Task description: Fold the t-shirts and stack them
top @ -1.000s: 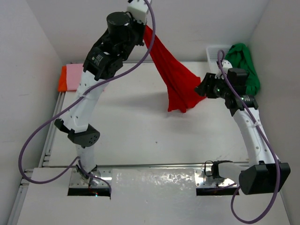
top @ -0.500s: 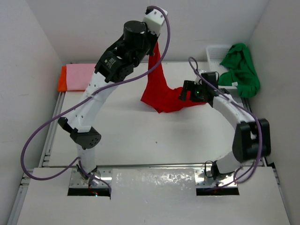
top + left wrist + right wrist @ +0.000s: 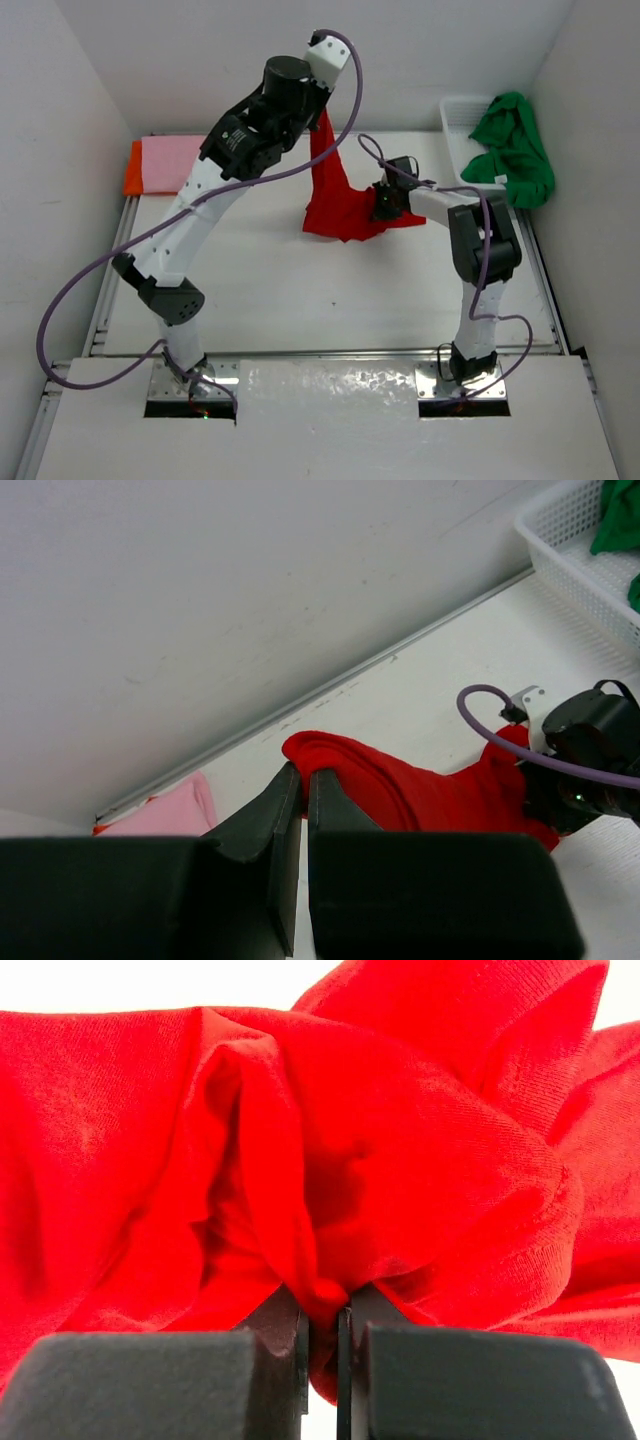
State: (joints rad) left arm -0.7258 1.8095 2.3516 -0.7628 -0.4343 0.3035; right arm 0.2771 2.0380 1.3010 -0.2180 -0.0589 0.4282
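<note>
The red t-shirt [image 3: 340, 200] hangs from my raised left gripper [image 3: 320, 108], and its lower part is bunched on the table. In the left wrist view the left gripper [image 3: 303, 775] is shut on a fold of the red t-shirt [image 3: 400, 790]. My right gripper [image 3: 383, 200] is low at the cloth's right side. In the right wrist view the right gripper [image 3: 328, 1305] is shut on a pinch of the red t-shirt [image 3: 350, 1150]. The pink t-shirt [image 3: 168, 160] lies folded on the orange t-shirt [image 3: 131, 172] at the back left. The green t-shirt [image 3: 515, 150] drapes over the basket.
The white mesh basket [image 3: 455, 110] stands at the back right corner against the wall. A metal rail [image 3: 110, 270] runs along the table's left edge. Purple cables loop from both arms over the table. White walls close in the back and both sides.
My right arm swung left to the red t-shirt, opened wide, then shut on it. The left arm moved a little lower, and the shirt's bottom still rests bunched on the table.
</note>
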